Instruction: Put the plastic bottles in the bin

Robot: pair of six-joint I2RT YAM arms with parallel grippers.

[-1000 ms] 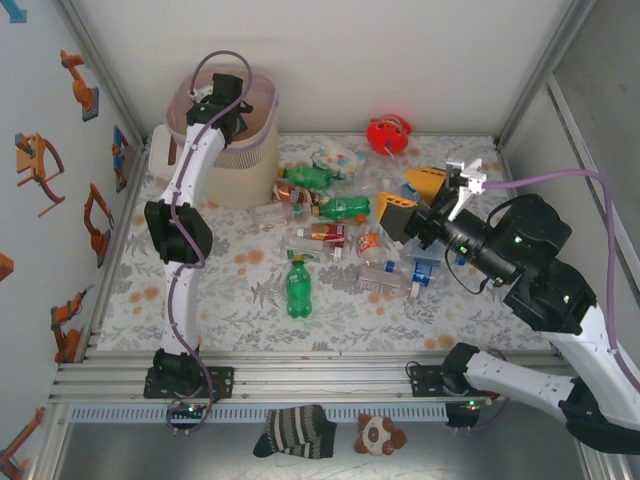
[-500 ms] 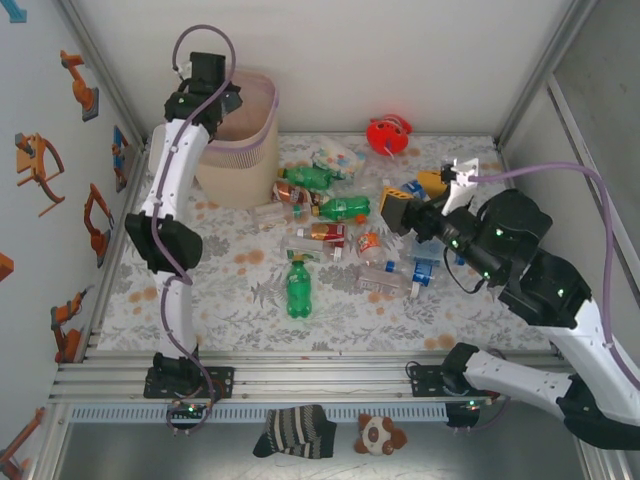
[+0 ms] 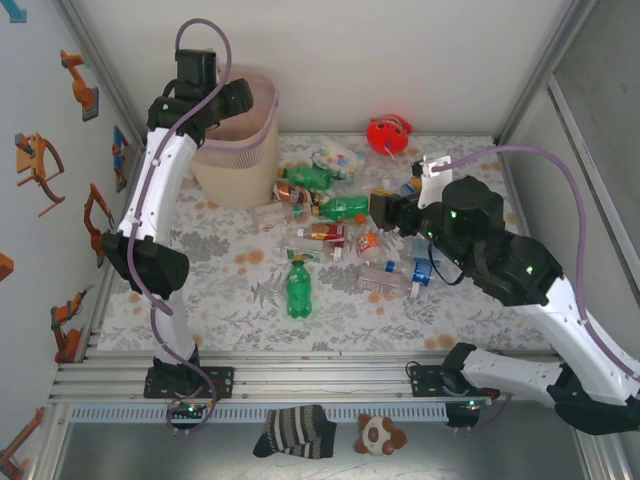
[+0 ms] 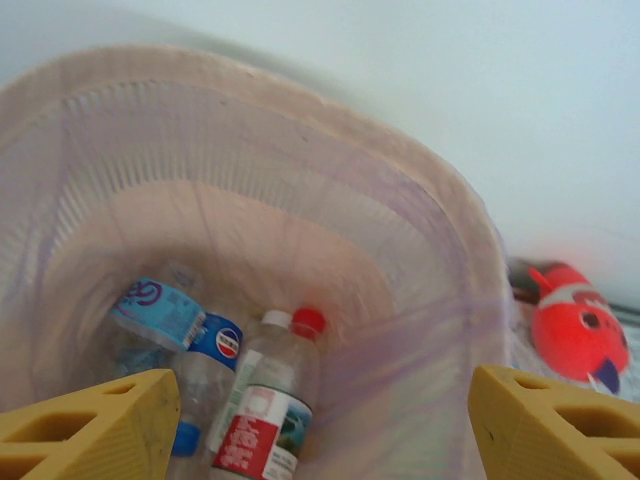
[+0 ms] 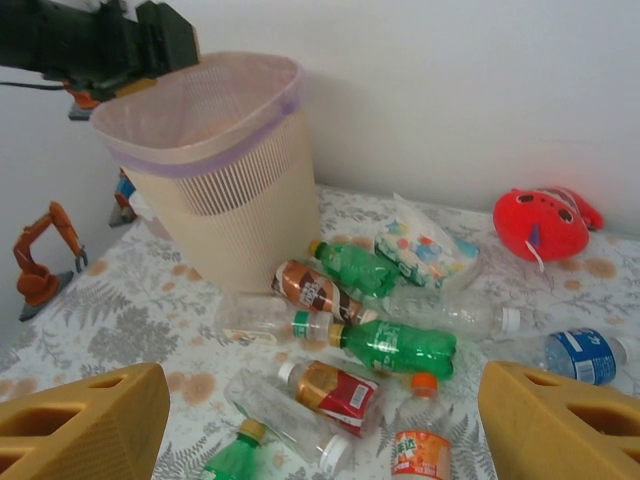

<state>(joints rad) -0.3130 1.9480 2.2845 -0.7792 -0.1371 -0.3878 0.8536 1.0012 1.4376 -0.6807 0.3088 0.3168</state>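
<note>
Pink bin stands upper left in the top view, with some bottles already inside. The left gripper hangs open and empty over its mouth, placed for dropping. The right gripper, also spread and empty, faces the mid-table heap, probably to pick.

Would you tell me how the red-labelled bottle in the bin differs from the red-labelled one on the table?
The bin bottle has a red cap and a clear body; the table bottle has a white cap and amber contents. The bin bottle leans inside the bin; the table bottle lies flat. Both are small and capped.
</note>
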